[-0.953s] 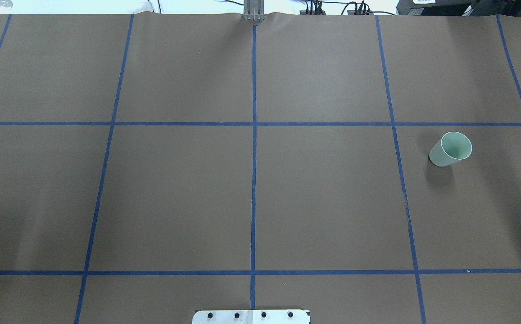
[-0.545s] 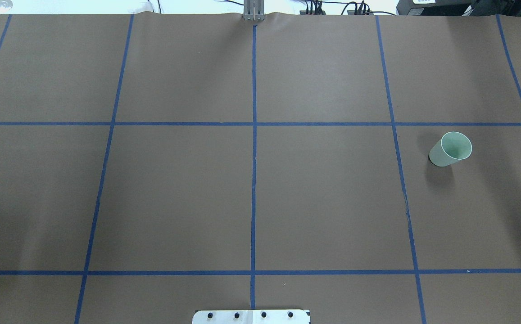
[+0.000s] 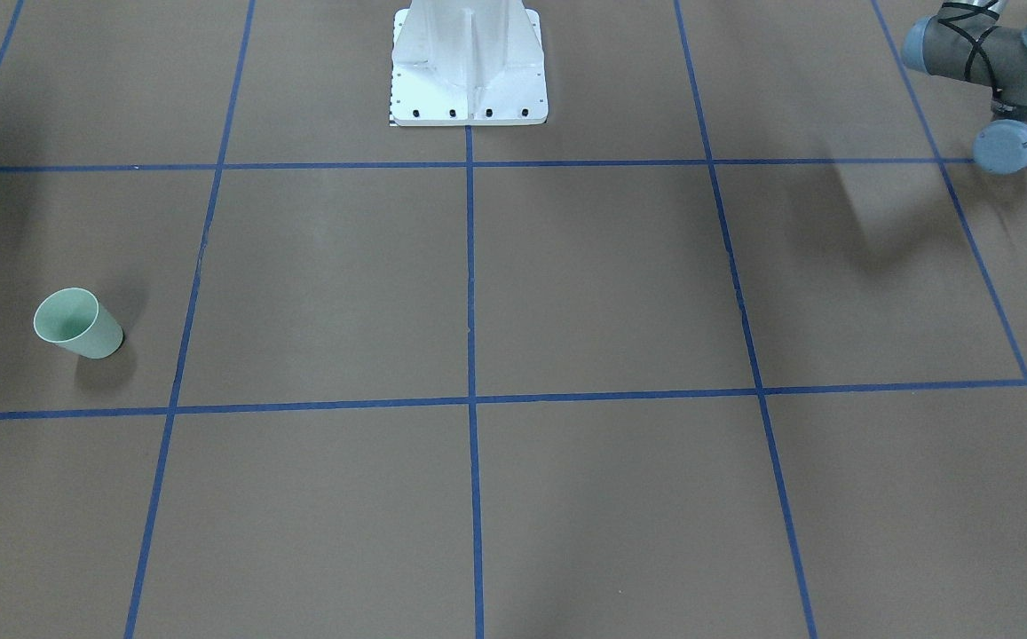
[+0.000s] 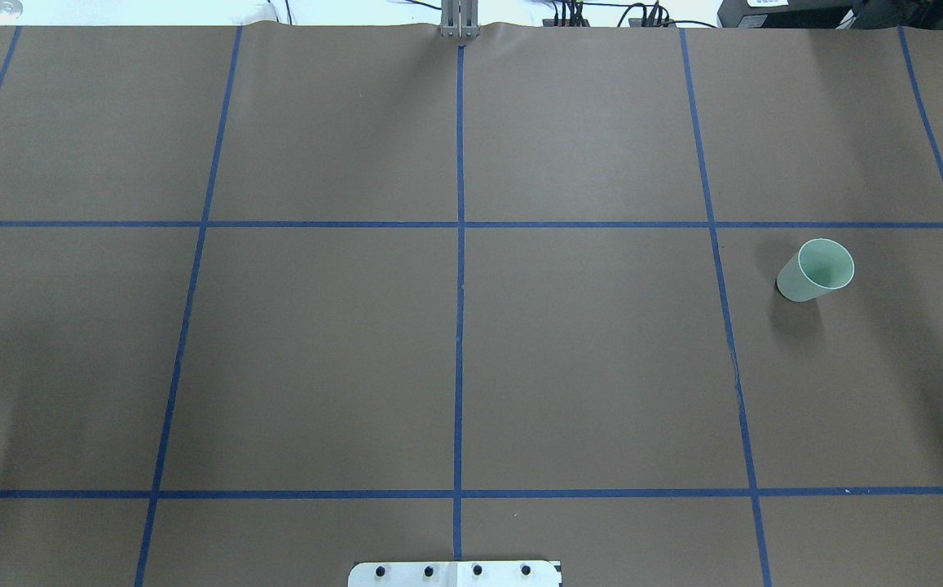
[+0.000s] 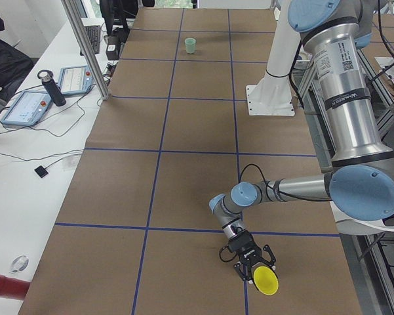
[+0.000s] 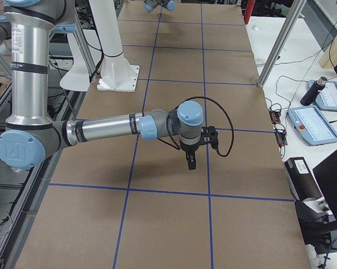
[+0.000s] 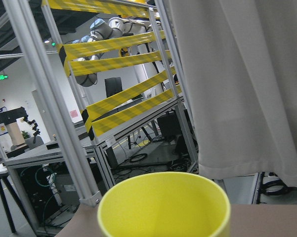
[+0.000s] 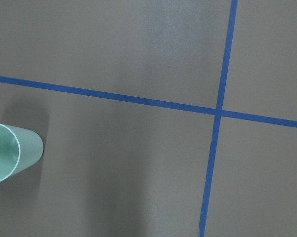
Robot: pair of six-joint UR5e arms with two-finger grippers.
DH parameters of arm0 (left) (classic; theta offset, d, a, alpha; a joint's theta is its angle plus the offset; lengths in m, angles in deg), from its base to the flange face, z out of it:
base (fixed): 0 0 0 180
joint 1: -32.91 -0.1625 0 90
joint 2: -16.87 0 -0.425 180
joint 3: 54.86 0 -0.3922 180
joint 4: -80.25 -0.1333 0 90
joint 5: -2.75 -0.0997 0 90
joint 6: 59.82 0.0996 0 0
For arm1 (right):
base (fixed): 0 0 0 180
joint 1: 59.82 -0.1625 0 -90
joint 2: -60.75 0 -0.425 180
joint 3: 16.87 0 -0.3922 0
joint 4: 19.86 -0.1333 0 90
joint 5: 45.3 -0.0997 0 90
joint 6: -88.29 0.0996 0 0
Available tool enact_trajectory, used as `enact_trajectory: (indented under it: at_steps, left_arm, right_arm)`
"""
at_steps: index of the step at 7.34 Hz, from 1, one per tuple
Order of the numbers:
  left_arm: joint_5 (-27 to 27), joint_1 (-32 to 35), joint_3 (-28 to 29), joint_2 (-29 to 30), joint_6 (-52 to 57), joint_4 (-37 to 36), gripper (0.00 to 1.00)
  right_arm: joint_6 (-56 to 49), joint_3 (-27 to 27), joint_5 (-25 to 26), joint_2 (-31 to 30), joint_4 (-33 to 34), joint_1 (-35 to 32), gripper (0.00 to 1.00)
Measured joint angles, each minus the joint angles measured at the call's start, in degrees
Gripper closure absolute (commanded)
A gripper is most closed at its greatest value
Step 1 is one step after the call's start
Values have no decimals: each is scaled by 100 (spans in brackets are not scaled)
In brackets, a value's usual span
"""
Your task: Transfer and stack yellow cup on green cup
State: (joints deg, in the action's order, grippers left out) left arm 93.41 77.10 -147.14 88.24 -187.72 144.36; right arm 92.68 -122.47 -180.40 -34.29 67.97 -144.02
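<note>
The transfer looks barely begun. The yellow cup (image 5: pixel 265 281) is at the tip of the left tool (image 5: pixel 256 268), by the desk's (image 4: pixel 316 350) left end. The green cup (image 4: pixel 815 271) stands upright and empty, well apart on the right side. The right tool (image 6: pixel 190 162) hangs over the desk. The left tool is closed on the yellow cup; the right one is open and empty. Carrying across and stacking are not yet done.
</note>
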Motion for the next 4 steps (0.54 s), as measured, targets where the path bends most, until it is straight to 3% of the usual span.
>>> enact_trajectory:
  at_steps: [2,4]
  left_arm:
    - [-892,500,-494,95,890,287,70]
    - [-1612,634,-760,311,1673,1147,70]
  right_arm:
    - [8,-58,0,-22,5,-2,0]
    - [8,-94,4,-24,-24,-3,0]
